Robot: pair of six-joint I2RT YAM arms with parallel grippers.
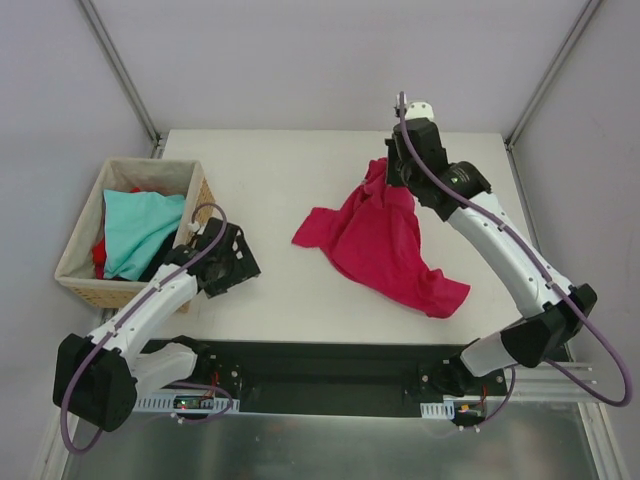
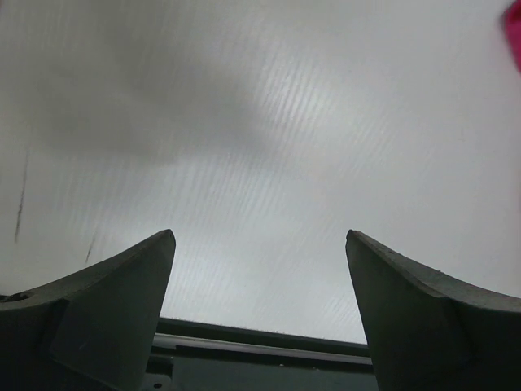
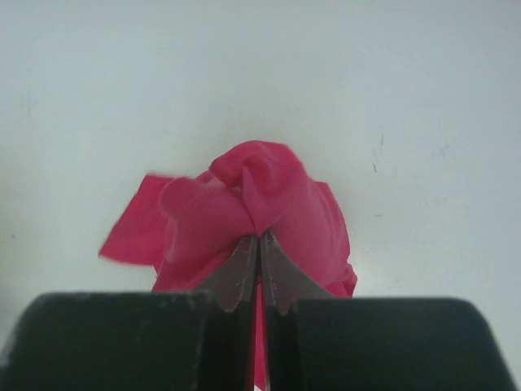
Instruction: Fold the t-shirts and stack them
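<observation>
Your crimson t-shirt (image 1: 385, 245) lies crumpled on the right half of the table (image 1: 260, 180). One end is drawn up toward the far edge because your right gripper (image 3: 259, 238) has it pinched there. That looks like a hold for lifting or dragging the cloth out flat before any fold. The rest of the shirt trails back toward you, wrinkled and not yet spread. The teal t-shirt (image 1: 140, 228) sits in the basket (image 1: 75, 270) at the left, with a red one (image 1: 98, 255) showing at its edge, so nothing is stacked yet.

The right gripper's jaws are pressed together on a bunched fold of crimson cloth. Your left gripper (image 2: 260, 236) has its fingers spread wide with nothing between them, only bare table beyond. It hangs just beside the basket's near right corner, well apart from the crimson shirt. I judge it free to take a second corner once the cloth is pulled straight.
</observation>
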